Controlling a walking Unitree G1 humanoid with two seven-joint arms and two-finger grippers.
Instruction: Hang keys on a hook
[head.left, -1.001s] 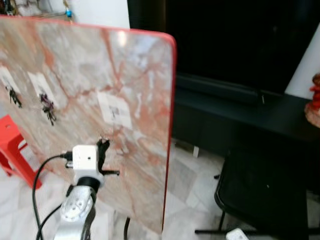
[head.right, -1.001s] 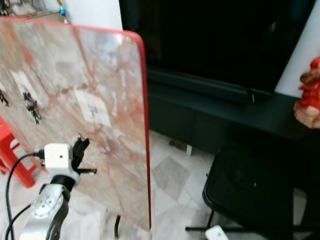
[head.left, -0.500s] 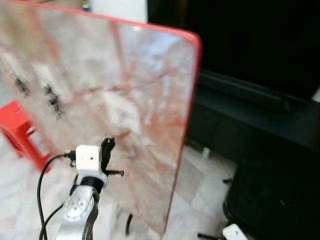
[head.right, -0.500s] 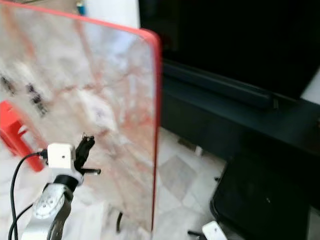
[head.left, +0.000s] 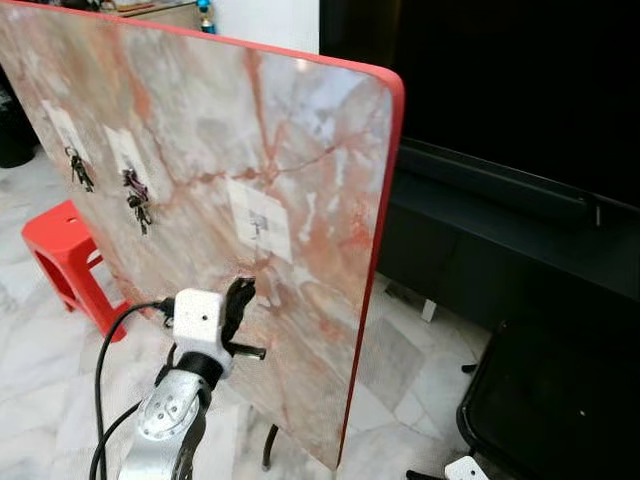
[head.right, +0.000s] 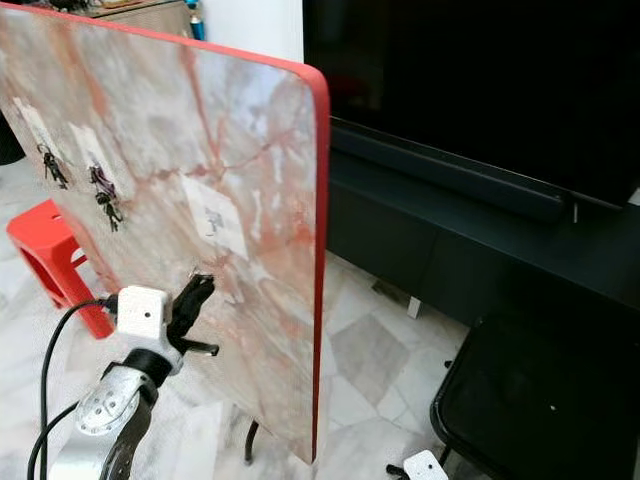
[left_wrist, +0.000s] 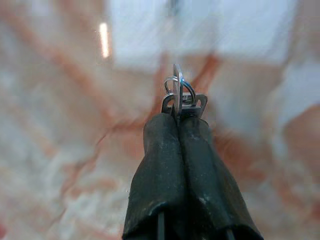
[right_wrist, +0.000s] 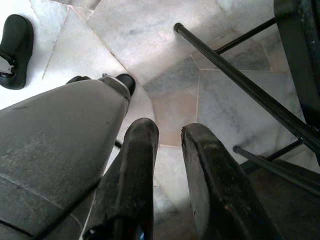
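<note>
left gripper (left_wrist: 178, 117) pinches a silver metal key ring (left_wrist: 178, 92) before the upright red-edged marble-patterned board (head.left: 300, 150); right gripper (right_wrist: 167, 132) hangs parted.

One marbled board (head.left: 200, 130) with a red edge is counted, standing upright. Three white patches are seen on its face: one (head.left: 62, 125), two (head.left: 126, 155), three (head.left: 260, 218). Two bunches of keys are tallied hanging there, the first (head.left: 79, 169) and the second (head.left: 138, 203) beside it. One more set of keys (left_wrist: 179, 95) is counted, pinched at the tips of the left gripper (left_wrist: 177, 120). Two grippers are noted in all, the right gripper (right_wrist: 167, 137) included. One red stool (head.left: 68, 262) is marked down, and one black shoe (right_wrist: 14, 50).
</note>
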